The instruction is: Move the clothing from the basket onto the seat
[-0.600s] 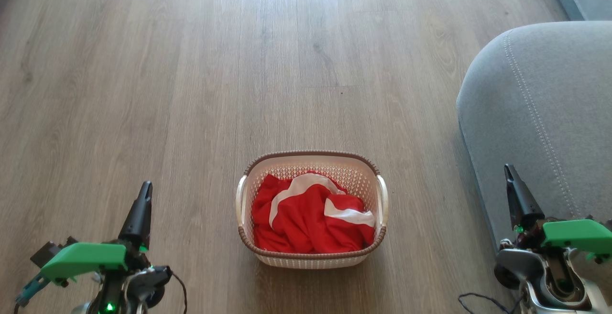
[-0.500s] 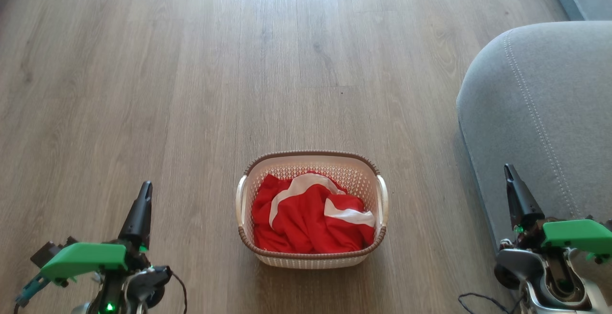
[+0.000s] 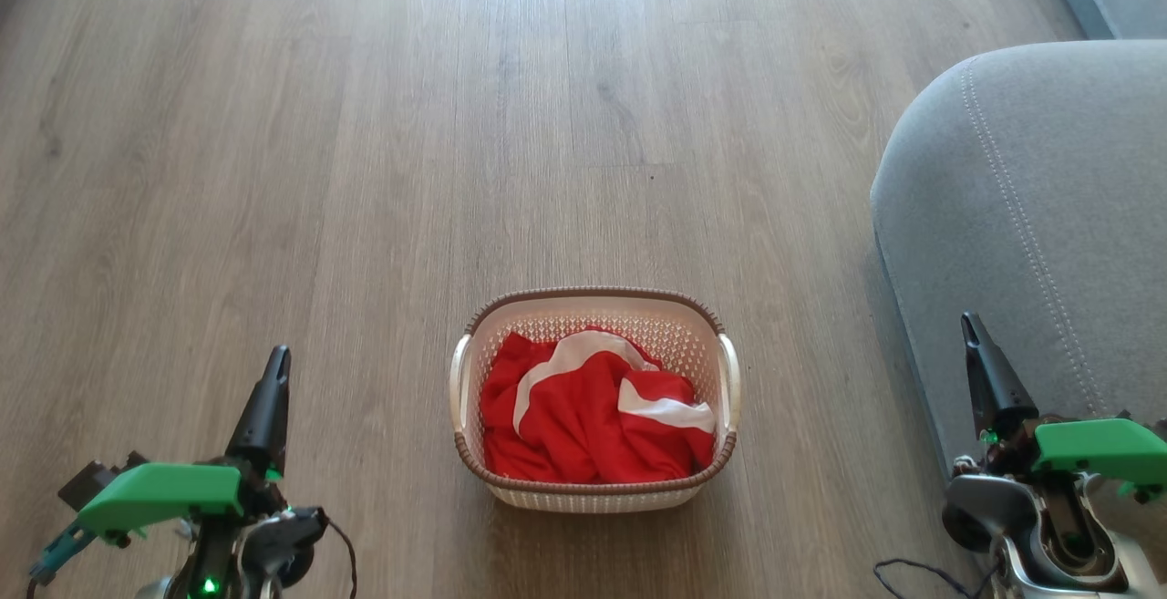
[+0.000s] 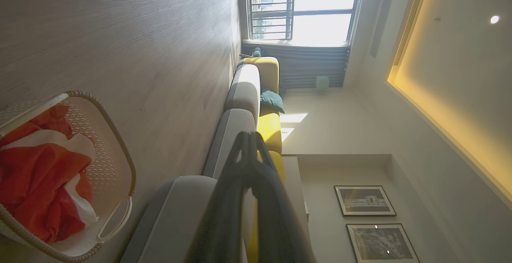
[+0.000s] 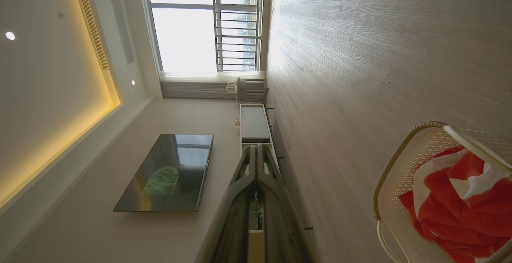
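Nothing looks done yet. The bright red, white-striped fabric clothing (image 3: 588, 421) lies bunched in the cream perforated plastic basket (image 3: 593, 293) on the wooden floor (image 3: 365, 170). None of it is on the large grey upholstered seat (image 3: 1048, 198) nearby. The left tool (image 3: 276, 364) and right tool (image 3: 970, 327) are clenched on nothing, either side of the basket and clear of it.

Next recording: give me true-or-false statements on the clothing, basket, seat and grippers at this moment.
1. The clothing lies inside the basket. True.
2. The left gripper and right gripper are both shut, holding nothing. True.
3. The basket stands on the seat. False: it stands on the wooden floor, apart from the seat.
4. The seat is on the robot's left of the basket. False: it is on the right.
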